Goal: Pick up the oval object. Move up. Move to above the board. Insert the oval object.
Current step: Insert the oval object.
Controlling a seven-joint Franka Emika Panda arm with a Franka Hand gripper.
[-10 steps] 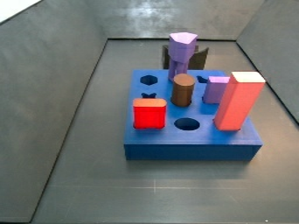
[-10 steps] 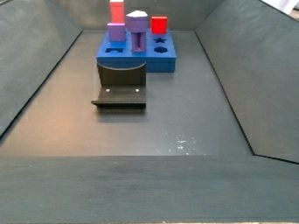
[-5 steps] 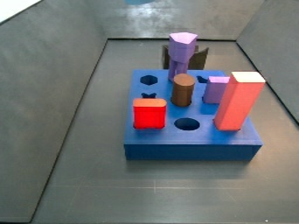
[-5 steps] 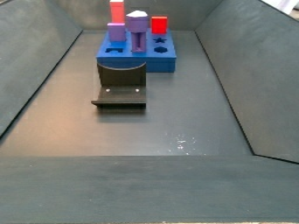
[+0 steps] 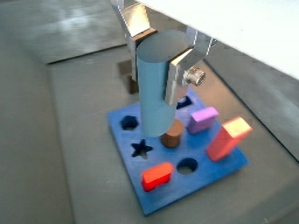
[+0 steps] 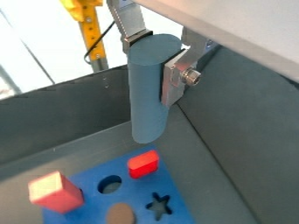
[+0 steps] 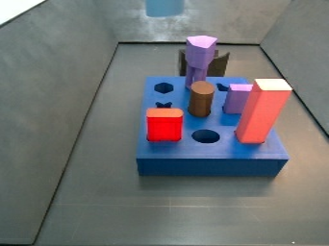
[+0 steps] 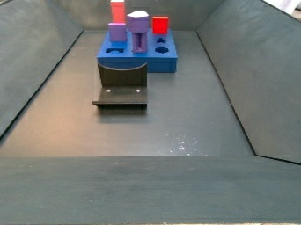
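High above the desk (image 7: 77,144), the claw (image 5: 163,63) grips the oval object (image 5: 156,83), its flat silver fingers (image 6: 177,74) closed against the sides of the peg in both wrist views. The pale blue peg hangs upright, its lower end in the air over the board (image 5: 176,166). In a side view only the peg's bottom tip (image 7: 162,7) shows at the upper edge of the frame, over the desk's far edge, beyond the board (image 7: 213,154). The board sits mid-desk toward the far edge, carrying a red cube (image 7: 164,125), a brown cylinder (image 7: 202,98), a purple pentagonal peg (image 7: 199,53) and a tall salmon block (image 7: 264,110). The fixture (image 8: 121,92) stands just beside the board.
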